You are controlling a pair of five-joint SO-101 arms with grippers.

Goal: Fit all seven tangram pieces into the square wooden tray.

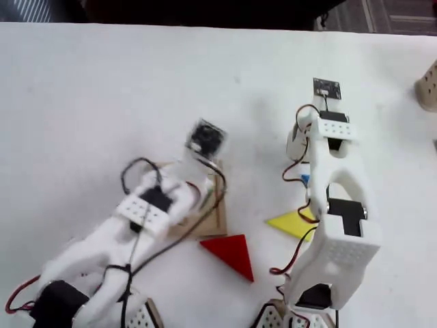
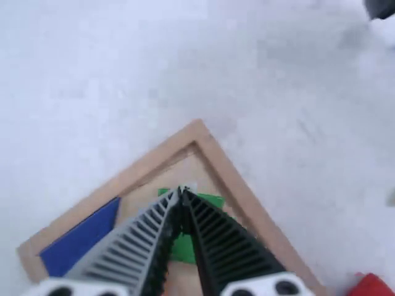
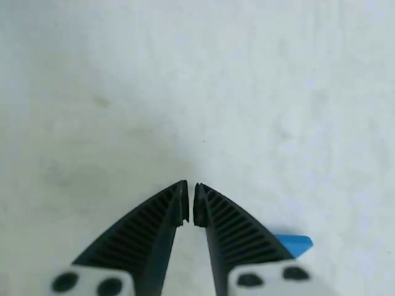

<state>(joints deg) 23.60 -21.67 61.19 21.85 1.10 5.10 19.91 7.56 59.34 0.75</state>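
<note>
Square wooden tray point(image 2: 123, 182) lies on the white table point(image 1: 102, 89) under my left arm, one corner pointing away from my wrist. Inside it: a green tangram piece point(image 2: 210, 201) near that corner and a dark blue tangram piece point(image 2: 83, 237) along one side. Bare wood shows between them.

My left pincer point(image 2: 183, 194): jaws pressed together, tips right over the green piece, pinching nothing. Can't tell whether the tips touch it.

My right pincer point(image 3: 191, 203): jaws drawn together with only a sliver between the tips, holding nothing, above bare table. A light blue tangram piece point(image 3: 295, 243) lies just beside it.

Outside the tray: a red triangular tangram piece point(image 1: 231, 253) near the tray's corner, and a yellow tangram piece point(image 1: 292, 223) between it and my right arm. Other pieces unaccounted for; my left arm hides much of the tray from above.

Risks, as I judge them:
- Closed tips bearing down on the green piece could skid it onto the rim or leave it cocked, blocking its neighbours.
- The tray looks unfixed, so a sideways shove may slide it into the red triangle.
- My wrist cable point(image 1: 220, 195) hangs near the rim and could snag.
</note>
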